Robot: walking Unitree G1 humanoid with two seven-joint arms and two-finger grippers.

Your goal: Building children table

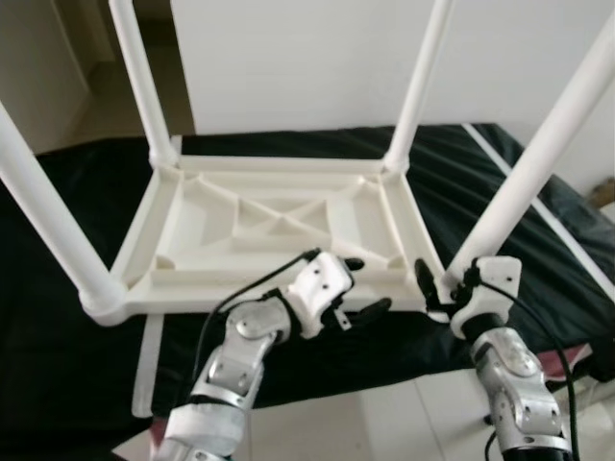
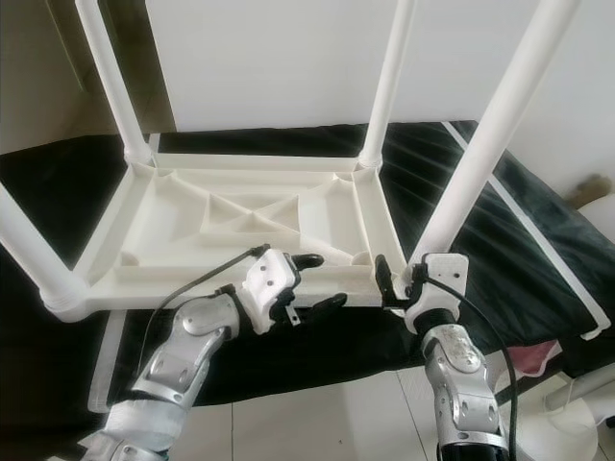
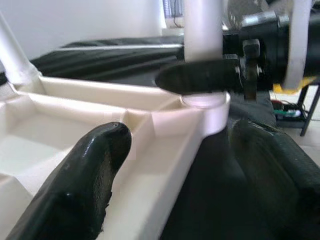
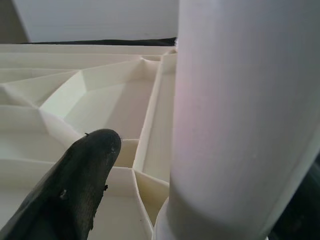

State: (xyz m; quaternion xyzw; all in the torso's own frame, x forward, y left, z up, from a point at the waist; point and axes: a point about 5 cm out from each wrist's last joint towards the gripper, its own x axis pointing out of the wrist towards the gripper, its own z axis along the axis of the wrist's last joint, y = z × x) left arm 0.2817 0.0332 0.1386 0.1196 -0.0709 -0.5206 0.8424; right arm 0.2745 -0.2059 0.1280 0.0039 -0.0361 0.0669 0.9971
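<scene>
Black cloth — upturned table; right gripper astride leg

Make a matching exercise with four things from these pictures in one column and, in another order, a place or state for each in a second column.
Things
1. left claw
2. right claw
3. tabletop
4. black cloth

Places or states
A. lies upside down with four white legs standing up
B. around the base of the near right leg
C. spread under the table
D. open at the near rim of the tabletop, one finger above it and one in front of it

Pairs: 1-D, 2-B, 3-A, 4-C
</scene>
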